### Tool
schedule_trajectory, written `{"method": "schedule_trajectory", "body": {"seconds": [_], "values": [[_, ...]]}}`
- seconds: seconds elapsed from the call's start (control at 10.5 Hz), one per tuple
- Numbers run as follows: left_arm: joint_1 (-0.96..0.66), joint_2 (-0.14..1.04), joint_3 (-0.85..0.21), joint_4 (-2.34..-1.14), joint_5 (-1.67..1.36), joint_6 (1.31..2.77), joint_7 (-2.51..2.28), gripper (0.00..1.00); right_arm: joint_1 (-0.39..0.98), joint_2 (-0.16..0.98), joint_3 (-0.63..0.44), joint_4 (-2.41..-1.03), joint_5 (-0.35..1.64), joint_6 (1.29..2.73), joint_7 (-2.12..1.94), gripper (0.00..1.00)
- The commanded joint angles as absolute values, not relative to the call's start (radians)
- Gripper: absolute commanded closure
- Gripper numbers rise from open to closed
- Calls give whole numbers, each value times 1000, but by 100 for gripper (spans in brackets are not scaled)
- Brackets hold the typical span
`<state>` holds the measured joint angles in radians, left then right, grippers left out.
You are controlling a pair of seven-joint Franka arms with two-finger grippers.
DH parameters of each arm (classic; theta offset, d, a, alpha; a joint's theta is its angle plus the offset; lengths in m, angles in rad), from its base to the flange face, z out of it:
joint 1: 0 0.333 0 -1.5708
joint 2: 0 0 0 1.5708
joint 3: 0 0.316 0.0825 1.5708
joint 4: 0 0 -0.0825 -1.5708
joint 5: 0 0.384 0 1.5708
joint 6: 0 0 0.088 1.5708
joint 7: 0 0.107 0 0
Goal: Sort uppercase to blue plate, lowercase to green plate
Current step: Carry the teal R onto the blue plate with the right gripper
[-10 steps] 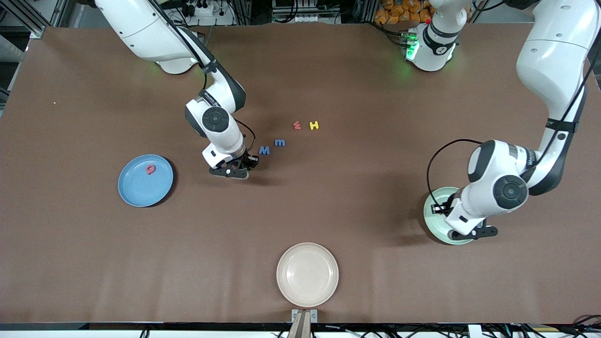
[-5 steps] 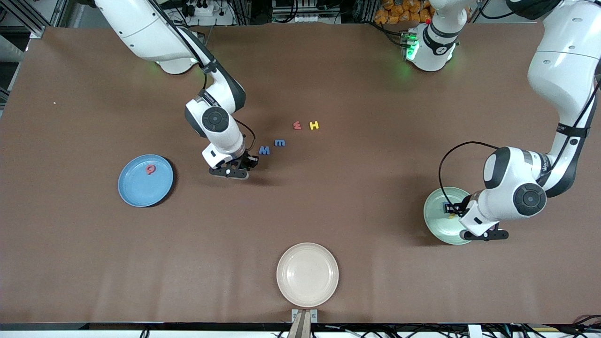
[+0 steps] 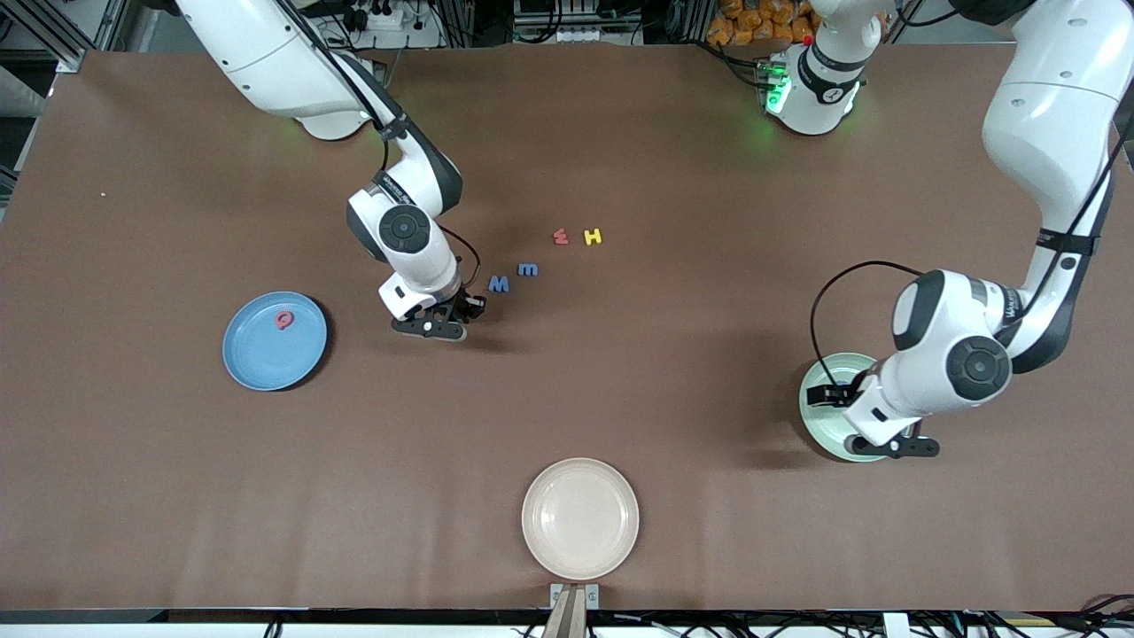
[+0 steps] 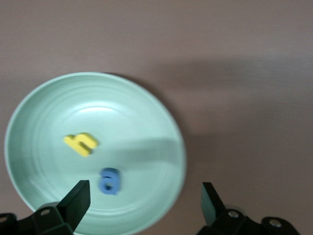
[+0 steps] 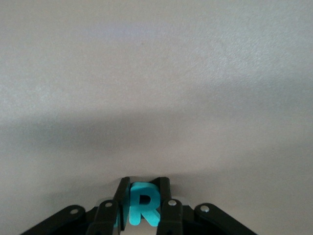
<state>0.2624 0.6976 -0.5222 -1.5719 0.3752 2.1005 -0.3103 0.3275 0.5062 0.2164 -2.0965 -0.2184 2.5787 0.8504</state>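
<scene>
- Your right gripper (image 5: 142, 196) pinches the teal R (image 5: 143, 208) beside blue M (image 3: 499, 283).
- Your left gripper (image 4: 144, 203) gapes over the green plate (image 4: 161, 122), yellow h (image 4: 80, 143) and blue a (image 4: 109, 180) inside.
- Q (image 3: 283, 319) lies on the blue plate (image 3: 257, 363).
</scene>
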Motion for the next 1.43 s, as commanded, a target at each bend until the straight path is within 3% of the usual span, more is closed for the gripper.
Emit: {"method": "schedule_trajectory", "body": {"seconds": [0.0, 0.48, 0.67, 0.96, 1.34], "values": [[146, 621, -522, -1592, 385, 2030, -412, 0, 292, 517, 241, -2028, -221, 2470, 815, 76], [-92, 618, -597, -1598, 312, 1967, -1005, 0, 181, 511, 219, -1954, -15, 2310, 372, 83], [-210, 641, -597, -1600, 302, 1971, -1164, 0, 179, 500, 134, -1944, -18, 2274, 213, 87], [-334, 664, -597, -1598, 301, 2023, -1337, 0, 176, 497, -1, -1844, -18, 2084, -76, 98], [-429, 716, -594, -1615, 304, 2129, -1494, 0, 175, 480, -107, -1832, -35, 2059, -303, 100]]}}
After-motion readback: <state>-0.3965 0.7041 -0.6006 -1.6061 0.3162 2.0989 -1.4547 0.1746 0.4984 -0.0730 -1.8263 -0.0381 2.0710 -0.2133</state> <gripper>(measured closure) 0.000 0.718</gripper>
